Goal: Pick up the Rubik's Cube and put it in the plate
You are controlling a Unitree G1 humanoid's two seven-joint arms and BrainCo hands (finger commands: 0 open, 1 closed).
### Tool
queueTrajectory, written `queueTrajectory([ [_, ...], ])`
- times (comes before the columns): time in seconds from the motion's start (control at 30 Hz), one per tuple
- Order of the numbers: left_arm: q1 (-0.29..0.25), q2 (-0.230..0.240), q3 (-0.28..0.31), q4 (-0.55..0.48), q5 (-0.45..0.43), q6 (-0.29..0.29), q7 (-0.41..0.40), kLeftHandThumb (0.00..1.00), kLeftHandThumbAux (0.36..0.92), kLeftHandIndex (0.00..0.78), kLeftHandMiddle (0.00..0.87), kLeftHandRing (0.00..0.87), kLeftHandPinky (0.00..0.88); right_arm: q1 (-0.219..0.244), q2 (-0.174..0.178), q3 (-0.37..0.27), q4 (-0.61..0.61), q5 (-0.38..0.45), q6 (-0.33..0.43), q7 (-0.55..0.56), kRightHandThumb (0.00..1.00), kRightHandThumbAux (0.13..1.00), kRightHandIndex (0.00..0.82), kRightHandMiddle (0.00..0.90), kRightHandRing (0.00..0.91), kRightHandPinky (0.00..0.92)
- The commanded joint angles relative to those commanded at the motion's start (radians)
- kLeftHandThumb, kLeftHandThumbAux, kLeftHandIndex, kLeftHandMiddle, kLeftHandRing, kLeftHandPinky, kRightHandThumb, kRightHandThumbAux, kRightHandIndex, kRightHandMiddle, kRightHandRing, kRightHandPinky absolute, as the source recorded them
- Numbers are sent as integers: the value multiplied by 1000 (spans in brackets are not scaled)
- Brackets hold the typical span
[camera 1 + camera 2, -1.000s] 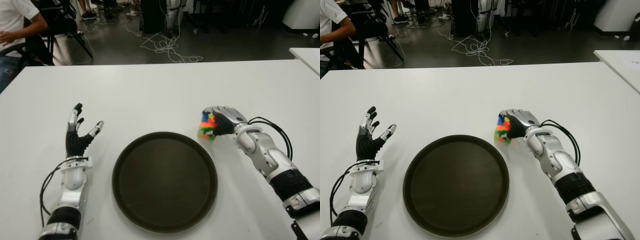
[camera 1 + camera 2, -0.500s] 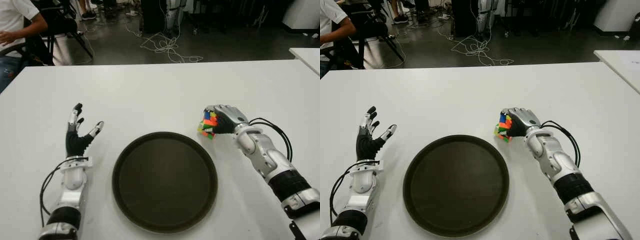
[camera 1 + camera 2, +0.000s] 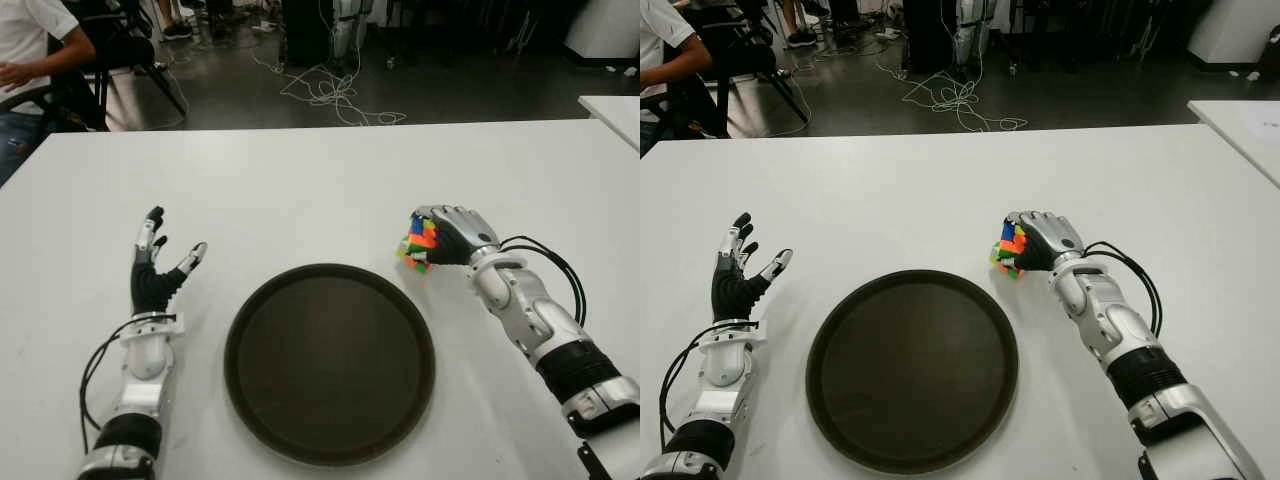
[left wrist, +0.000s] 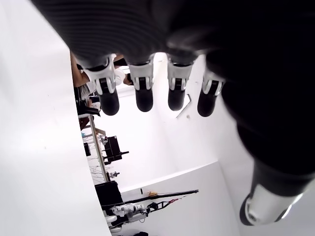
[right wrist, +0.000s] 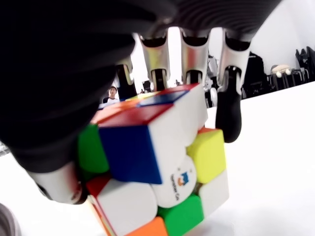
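Note:
The Rubik's Cube [image 3: 417, 243] is a small many-coloured cube, tilted, just beyond the plate's far right rim. My right hand [image 3: 452, 235] is shut on it, and the right wrist view shows the fingers [image 5: 229, 105] curled over the cube [image 5: 157, 162] with the thumb on the other side. The plate [image 3: 329, 361] is a round dark brown tray in the middle of the white table [image 3: 320, 180], with nothing on it. My left hand [image 3: 155, 264] shows to the left of the plate, fingers spread and holding nothing.
A second white table [image 3: 615, 112] shows at the far right edge. Beyond the table's far edge are a dark floor with loose cables [image 3: 330, 95], chairs, and a seated person [image 3: 30, 50] at the far left.
My right hand has barely moved the cube. The left hand has not moved.

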Motion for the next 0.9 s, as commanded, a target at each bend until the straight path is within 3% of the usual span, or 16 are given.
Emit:
queueTrajectory([
  [0.27,-2,-2,0,-1,-5,0,-7,292,693,0,25,4,0,-1,-2,-1,-1,3,-5,-9,675,734,425,636,668,658],
  [0.5,1,-1,-5,-6,-4,-5,-6,289,707,0,22,2,0,2,1,-4,-16,-4,13,-27,676,734,428,703,725,724],
  [0.77,-1,0,-4,-8,-6,-2,-8,273,708,0,18,3,3,22,14,-25,-44,-9,25,-136,677,731,430,733,751,744],
  [0.9,-6,1,-3,3,-4,3,-2,277,692,3,27,11,12,50,41,-91,-75,48,-8,-230,684,729,434,758,775,767],
])
